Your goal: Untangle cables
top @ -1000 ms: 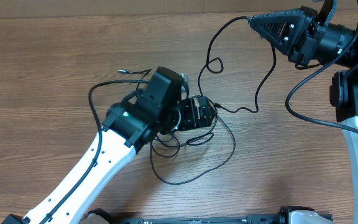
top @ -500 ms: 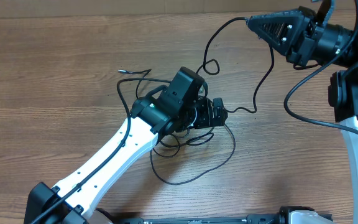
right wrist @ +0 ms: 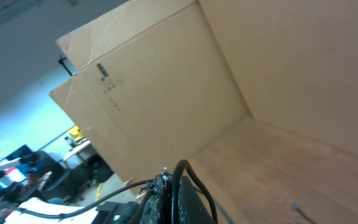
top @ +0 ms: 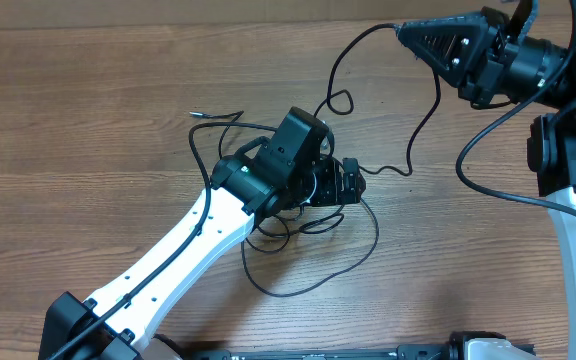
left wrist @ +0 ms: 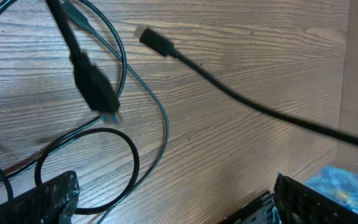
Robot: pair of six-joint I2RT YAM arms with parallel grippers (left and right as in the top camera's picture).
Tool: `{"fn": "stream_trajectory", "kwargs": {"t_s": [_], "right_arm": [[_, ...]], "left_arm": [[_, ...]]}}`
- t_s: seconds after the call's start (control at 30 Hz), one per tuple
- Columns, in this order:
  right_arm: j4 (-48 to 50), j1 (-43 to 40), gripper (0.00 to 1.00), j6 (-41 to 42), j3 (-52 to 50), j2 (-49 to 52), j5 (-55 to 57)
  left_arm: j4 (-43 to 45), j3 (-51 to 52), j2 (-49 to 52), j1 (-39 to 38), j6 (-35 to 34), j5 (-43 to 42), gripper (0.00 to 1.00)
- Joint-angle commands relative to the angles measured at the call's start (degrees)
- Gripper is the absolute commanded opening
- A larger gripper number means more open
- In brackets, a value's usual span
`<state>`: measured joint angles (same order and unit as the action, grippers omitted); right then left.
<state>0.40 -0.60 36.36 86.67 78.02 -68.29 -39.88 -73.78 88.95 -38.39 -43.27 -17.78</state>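
Left fingers (top: 345, 183): spread wide, well above the table (top: 88, 130) at the right edge of the tangle. In the left wrist view the two pads (left wrist: 48, 198) sit at the lower corners of the frame, well apart. Between them there is only wood grain and part of a cord loop, and they grip nothing.

Cables (top: 298, 226): thin black cords in a loose knotted heap mid-table, partly under the left arm, with loops spilling toward the near edge. One small plug (left wrist: 153, 40) hangs in the air ahead of the left fingers. A thicker connector (left wrist: 95, 87) hangs to its left above the loops.

Right fingers (top: 436, 42): pressed together at the far right of the table, clamped on one strand (top: 339, 62) that runs from the tips down to the heap. Right wrist view: cord looped at the fingertips (right wrist: 165, 190), cardboard (right wrist: 166, 93) beyond.
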Motion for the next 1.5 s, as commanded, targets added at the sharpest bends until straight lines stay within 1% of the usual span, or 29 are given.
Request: {"fn": "stream_trajectory", "kwargs": {"t_s": [0.0,0.2,0.27,0.43,0.63,0.77,1.03,1.1,1.47], "right_arm": [[0.0,0.1,0.04,-4.5,1.5,0.5,3.1],[-1.0,0.1,0.04,-10.1,1.5,3.1,5.4],[-1.0,0.1,0.04,-13.5,1.5,4.0,6.9],[-1.0,0.1,0.04,-20.1,1.5,5.9,14.8],[-1.0,0.1,0.04,-20.4,1.5,8.4,26.9],[-1.0,0.1,0.04,-20.4,1.5,9.9,32.5],[-0.5,0.1,0.04,-26.9,1.5,13.4,42.1],[0.5,-0.3,0.04,-27.9,1.5,14.5,43.3],[10.1,-3.8,0.04,-27.5,1.5,21.3,43.3]], "left_arm": [[-0.3,-0.9,0.1,0.2,1.7,1.7,1.0],[-0.3,-0.9,0.1,0.2,1.7,1.7,1.0],[-0.3,-0.9,0.2,0.2,1.7,1.9,1.0],[-0.3,-0.9,0.2,0.2,1.7,1.9,1.0],[-0.3,-0.9,0.2,0.2,1.7,1.9,0.99],[-0.3,-0.9,0.2,0.2,1.7,1.9,1.0],[-0.3,-0.9,0.2,0.2,1.7,1.9,0.99],[-0.3,-0.9,0.2,0.2,1.7,1.9,1.0],[-0.3,-0.9,0.2,0.2,1.7,1.9,1.0]]}}
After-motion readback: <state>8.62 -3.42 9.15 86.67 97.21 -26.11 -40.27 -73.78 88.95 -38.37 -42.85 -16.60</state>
